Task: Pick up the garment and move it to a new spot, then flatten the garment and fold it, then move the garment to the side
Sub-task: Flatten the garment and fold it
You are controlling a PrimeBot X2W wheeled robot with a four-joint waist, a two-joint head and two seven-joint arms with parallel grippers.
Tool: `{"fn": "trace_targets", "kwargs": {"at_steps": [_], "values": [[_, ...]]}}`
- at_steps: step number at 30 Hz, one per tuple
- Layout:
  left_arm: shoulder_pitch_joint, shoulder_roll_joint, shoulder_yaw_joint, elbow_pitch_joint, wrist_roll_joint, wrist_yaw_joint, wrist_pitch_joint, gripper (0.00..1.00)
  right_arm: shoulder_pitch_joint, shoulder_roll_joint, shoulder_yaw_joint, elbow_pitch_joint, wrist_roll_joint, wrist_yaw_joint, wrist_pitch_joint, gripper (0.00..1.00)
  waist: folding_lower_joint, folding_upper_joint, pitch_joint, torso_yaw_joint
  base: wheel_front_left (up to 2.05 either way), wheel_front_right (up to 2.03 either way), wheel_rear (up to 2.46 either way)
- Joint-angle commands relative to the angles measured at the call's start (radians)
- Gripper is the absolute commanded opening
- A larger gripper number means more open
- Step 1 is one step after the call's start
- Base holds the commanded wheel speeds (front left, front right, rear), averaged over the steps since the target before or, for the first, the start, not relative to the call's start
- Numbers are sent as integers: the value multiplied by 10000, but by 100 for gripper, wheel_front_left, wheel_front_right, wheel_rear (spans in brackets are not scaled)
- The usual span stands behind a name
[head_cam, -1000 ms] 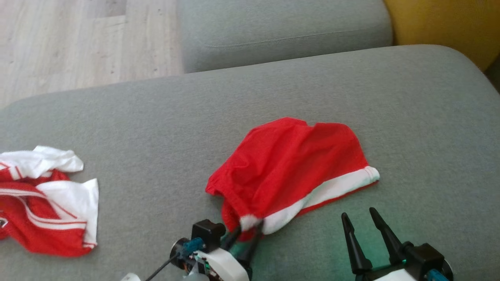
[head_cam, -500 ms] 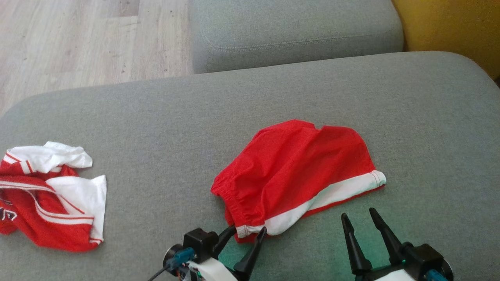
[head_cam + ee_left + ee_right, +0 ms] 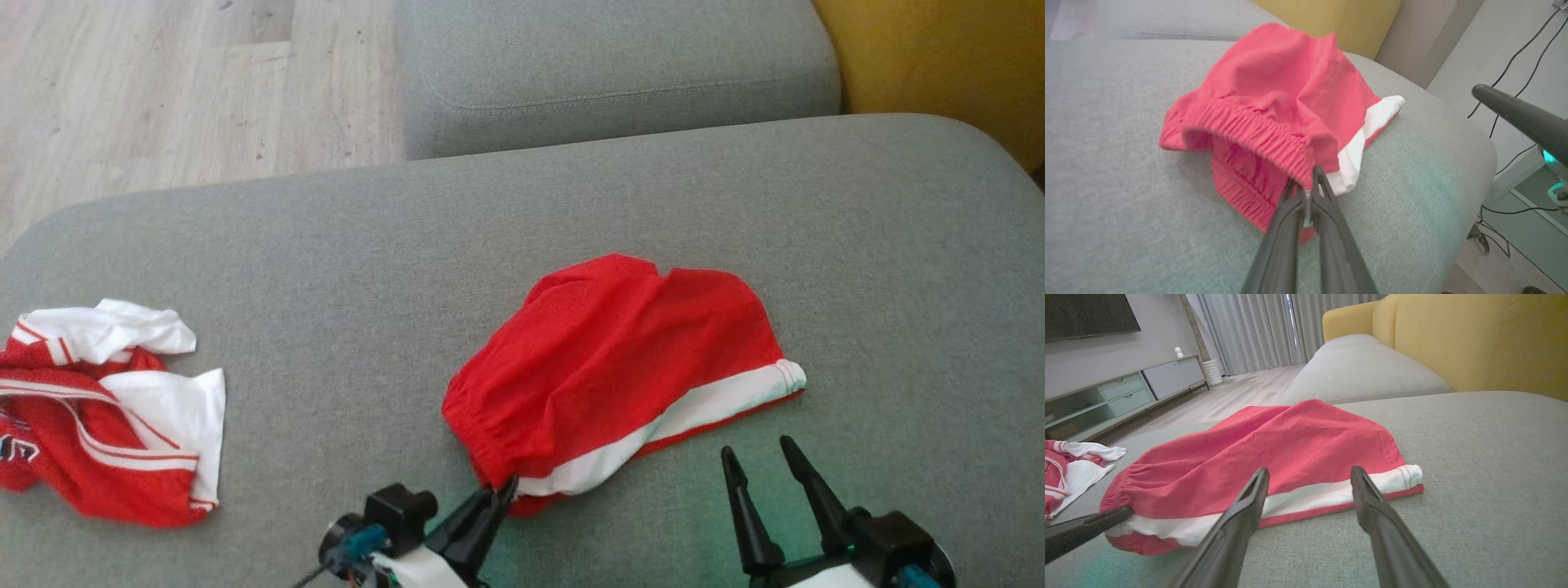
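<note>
**While the left pincer (image 3: 502,492) pinches the red shorts (image 3: 620,351), the right pincer (image 3: 755,447) stands spread**

Where the elastic waistband (image 3: 1257,134) meets the white side stripe (image 3: 1367,130), the left pincer's two dark fingers (image 3: 1282,228) are pressed together on a fold of cloth, as its wrist view shows. The rest of the shorts lies beyond those fingertips, rumpled on the grey sofa cushion (image 3: 326,269). The red cloth humps up just ahead, and the stripe runs off toward the right pincer's side. The right pincer, jaws wide apart and holding nothing, is near that striped edge but apart from it, its fingertips pointing at the stripe. Well away from the left pincer, on the side opposite the right one, a crumpled red and white jersey (image 3: 106,425) lies on the same cushion. Past the shorts from both pincers are a second grey cushion (image 3: 612,73), a yellow backrest (image 3: 939,57) and a pale wood floor (image 3: 163,90).
</note>
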Motion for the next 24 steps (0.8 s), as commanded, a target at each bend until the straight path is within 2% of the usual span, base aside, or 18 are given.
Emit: {"fn": "trace_targets", "kwargs": {"at_steps": [1,6,7,11,24], "values": [[-271,357,506,-471,144,42,-125,0,-163,-62,80,-253,13,33,-40,100,0,0,-5,88,0,0,0],[-306,901,1084,-877,402,287,-125,0,-419,-62,-294,-1,181,33,-40,100,0,0,74,268,0,0,0],[-335,1138,1344,-1013,459,341,-125,0,-629,-62,-580,244,305,33,-40,100,0,0,123,350,0,0,0],[-431,1453,1661,-1117,553,358,-125,0,-1176,-62,-910,1110,-30,33,-40,100,0,0,211,481,0,0,0],[-605,1546,1954,-1169,740,333,-126,0,-2647,-62,-1208,3264,-336,33,-40,100,0,0,610,696,0,0,0]]}}
